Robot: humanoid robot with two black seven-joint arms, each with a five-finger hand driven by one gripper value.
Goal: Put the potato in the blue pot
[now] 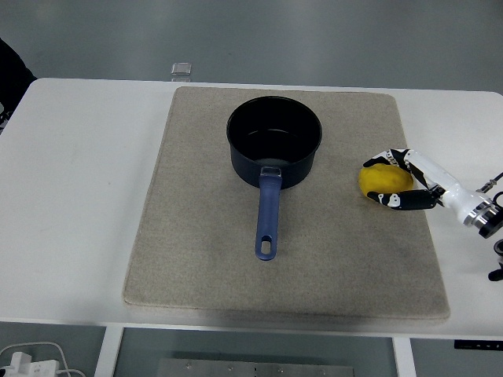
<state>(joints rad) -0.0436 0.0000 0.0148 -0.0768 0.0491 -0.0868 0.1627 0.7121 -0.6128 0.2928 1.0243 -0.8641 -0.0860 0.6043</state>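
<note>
Yellow potato on the beige mat, right of the blue pot; right robot hand curled around it from the right, fingers above, thumb below, gripping; pot handle pointing toward the near table edge

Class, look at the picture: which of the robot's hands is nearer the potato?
The right hand. Its fingers curl around the potato on the mat. The left hand is out of view.

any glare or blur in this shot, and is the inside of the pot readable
Head view: sharp, evenly lit, no motion blur on the right hand around the potato; faint sheen inside the dark blue pot, which looks empty; soft shadow under the mat's near edge.
</note>
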